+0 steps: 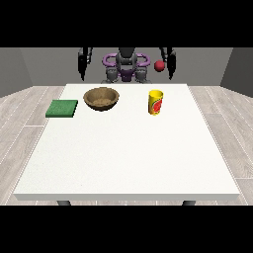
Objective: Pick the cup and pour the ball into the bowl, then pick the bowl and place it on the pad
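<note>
Tabletop (128, 158) of plain white, seen from across it, with the robot (126, 64) small at the far edge. Three things stand in a row along the far part of the surface. At the view's left lies the pad (62, 108), a flat green square near the left edge. Just to its right, apart from it, sits the bowl (101, 98), brown and round, its inside showing only its own brown surface. Well to the right of the bowl stands the cup (155, 102), yellow and upright, bearing a red mark on its side; any lettering in that mark is too small to read. What the cup holds cannot be told from this angle.

The ball (159, 65), red and round, appears straight above the cup, over the tabletop and clear of the surface, just beside the arm at the view's right. Whether it touches that arm cannot be told.

Both arms hang down at the robot's sides, behind the far edge. The hand at the view's left (83, 74) and the hand at the view's right (171, 73) are dark and small; whether their fingers lie apart or together cannot be told. Neither hand is near the cup, the bowl or the pad.
</note>
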Controlling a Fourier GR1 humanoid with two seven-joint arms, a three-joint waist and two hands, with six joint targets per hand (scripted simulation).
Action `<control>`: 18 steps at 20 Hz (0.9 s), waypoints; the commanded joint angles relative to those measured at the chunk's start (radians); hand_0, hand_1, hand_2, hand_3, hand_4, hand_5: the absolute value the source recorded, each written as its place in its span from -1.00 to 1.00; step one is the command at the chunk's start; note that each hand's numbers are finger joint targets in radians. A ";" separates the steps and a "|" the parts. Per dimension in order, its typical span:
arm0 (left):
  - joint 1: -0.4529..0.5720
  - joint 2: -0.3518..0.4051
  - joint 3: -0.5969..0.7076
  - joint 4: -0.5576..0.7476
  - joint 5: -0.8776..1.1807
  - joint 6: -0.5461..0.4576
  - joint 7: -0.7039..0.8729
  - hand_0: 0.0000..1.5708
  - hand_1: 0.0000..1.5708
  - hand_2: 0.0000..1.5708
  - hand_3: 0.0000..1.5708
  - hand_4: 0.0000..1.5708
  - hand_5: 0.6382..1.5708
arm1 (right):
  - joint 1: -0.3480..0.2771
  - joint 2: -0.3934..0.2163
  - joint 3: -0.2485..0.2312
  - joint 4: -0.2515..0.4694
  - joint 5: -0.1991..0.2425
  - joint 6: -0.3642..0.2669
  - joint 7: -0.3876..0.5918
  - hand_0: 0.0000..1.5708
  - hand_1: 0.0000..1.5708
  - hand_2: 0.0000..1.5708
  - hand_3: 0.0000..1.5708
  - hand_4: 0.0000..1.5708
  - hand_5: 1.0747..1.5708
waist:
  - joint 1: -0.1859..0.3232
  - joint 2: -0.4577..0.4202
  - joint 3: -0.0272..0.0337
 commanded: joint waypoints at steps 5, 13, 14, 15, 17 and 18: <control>-0.023 0.043 0.011 -0.103 0.007 -0.008 0.086 -1.00 -1.00 -1.00 -1.00 -1.00 0.90 | -0.006 -0.038 -0.018 -0.093 -0.013 0.005 0.094 -1.00 -1.00 -1.00 -1.00 -1.00 0.99 | -0.010 -0.257 0.0109; 0.164 -0.084 -0.158 -0.253 0.124 0.064 -0.067 -1.00 -1.00 -1.00 -1.00 -1.00 0.87 | 0.050 0.022 -0.097 -0.125 -0.132 -0.002 -0.003 -1.00 -1.00 -1.00 -1.00 -1.00 0.99 | 0.010 -0.176 0.0123; 0.112 -0.071 -0.100 -0.303 0.146 0.031 0.002 -1.00 -1.00 -1.00 -1.00 -1.00 0.86 | 0.059 -0.010 -0.145 -0.074 -0.181 0.063 -0.086 -1.00 -1.00 -1.00 -1.00 -1.00 0.98 | 0.019 -0.144 0.0126; 0.150 -0.069 -0.100 -0.250 0.111 0.018 -0.101 -1.00 -1.00 -1.00 -1.00 -1.00 0.83 | 0.041 0.018 -0.097 -0.149 -0.155 0.025 -0.008 -1.00 -1.00 -1.00 -1.00 -1.00 0.98 | -0.006 -0.129 0.0122; 0.069 -0.052 -0.069 -0.224 0.084 0.029 -0.118 -1.00 -1.00 -1.00 -1.00 -1.00 0.78 | 0.042 -0.007 -0.128 -0.091 -0.187 0.084 -0.088 -1.00 -1.00 -1.00 -1.00 -1.00 0.97 | -0.024 -0.083 0.0124; 0.003 -0.056 -0.087 -0.275 0.073 0.060 -0.016 -1.00 -1.00 -1.00 -1.00 -1.00 0.75 | -0.018 0.030 -0.067 -0.069 -0.093 0.011 -0.077 -1.00 -1.00 -1.00 -1.00 -1.00 0.98 | 0.013 -0.063 0.0125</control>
